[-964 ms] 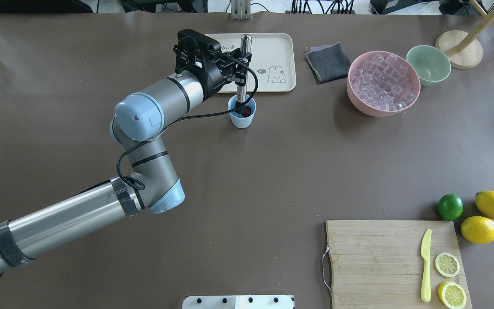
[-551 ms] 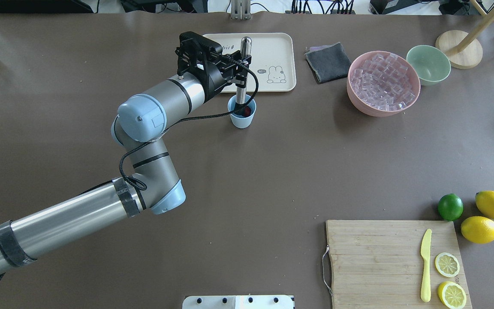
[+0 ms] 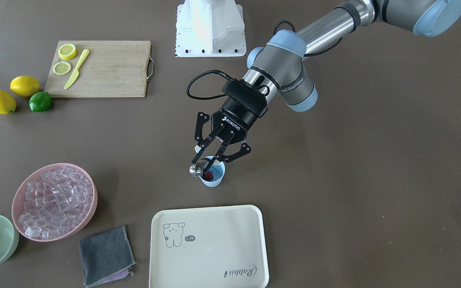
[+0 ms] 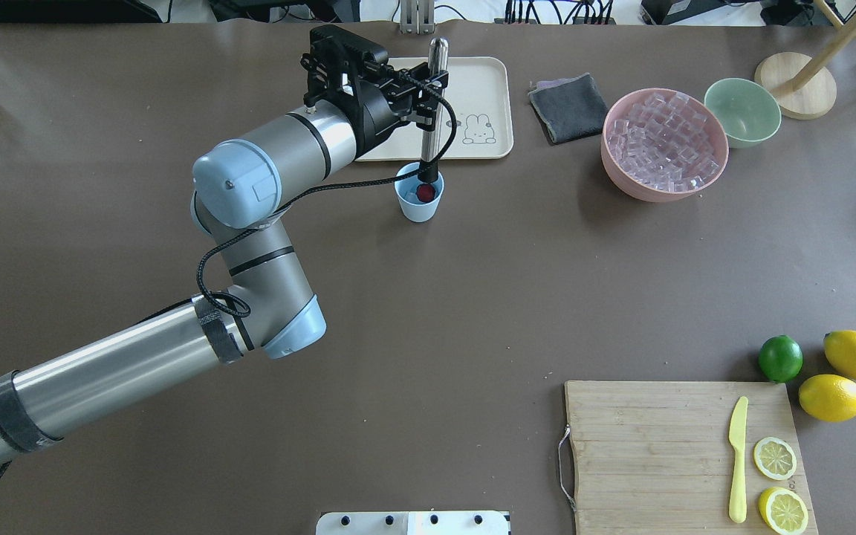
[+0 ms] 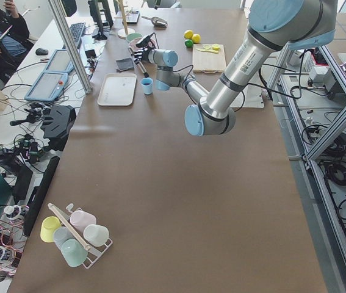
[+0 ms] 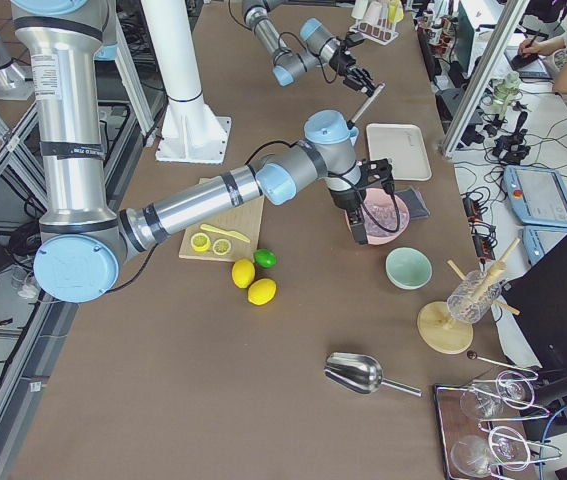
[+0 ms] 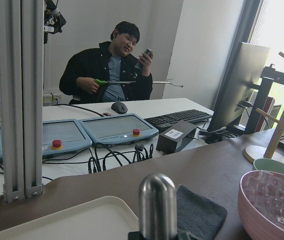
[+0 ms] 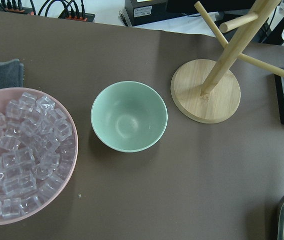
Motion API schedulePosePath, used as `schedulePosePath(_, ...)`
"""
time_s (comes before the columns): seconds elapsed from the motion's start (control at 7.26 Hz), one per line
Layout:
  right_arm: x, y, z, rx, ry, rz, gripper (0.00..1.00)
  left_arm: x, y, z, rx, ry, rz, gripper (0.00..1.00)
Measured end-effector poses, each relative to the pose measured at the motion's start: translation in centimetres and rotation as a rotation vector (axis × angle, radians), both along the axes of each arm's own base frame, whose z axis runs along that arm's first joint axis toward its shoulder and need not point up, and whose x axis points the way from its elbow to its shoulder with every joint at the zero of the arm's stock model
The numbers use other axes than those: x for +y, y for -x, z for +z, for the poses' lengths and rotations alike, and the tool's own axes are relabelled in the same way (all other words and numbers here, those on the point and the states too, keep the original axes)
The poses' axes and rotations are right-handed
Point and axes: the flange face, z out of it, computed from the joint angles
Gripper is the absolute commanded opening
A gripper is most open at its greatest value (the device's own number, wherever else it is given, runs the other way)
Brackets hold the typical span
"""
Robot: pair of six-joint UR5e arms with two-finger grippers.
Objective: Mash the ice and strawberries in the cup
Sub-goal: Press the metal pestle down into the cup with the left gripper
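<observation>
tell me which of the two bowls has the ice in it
The pink bowl, the larger of the two, is filled with clear ice cubes; the mint-green bowl right beside it is empty.

The left arm is made of brushed silver tubes and grey elbows with pale blue round caps, one of which has a small screw in it. Black tape bands wrap the long tube. A black braided cable loops along the arm to a black wrist block lettered ROBOTIQ in white. Thin black linked fingers extend from the block. The right arm is also silver and pale blue. The base is white.
</observation>
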Motion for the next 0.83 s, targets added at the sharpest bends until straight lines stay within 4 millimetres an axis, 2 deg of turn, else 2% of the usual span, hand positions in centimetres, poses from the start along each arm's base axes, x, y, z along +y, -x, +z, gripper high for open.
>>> schedulePosePath(0.14,-0.1,0.0,0.0,0.003,0.000,0.002,1.00,-0.4,0.3,0.1,-0.004,0.003,0.001,0.00)
schedulePosePath(0.83,-0.3,0.0,0.4,0.009,0.005,0.004,1.00,-0.5,-1.4,1.6,-0.059,0.050,0.021,0.00)
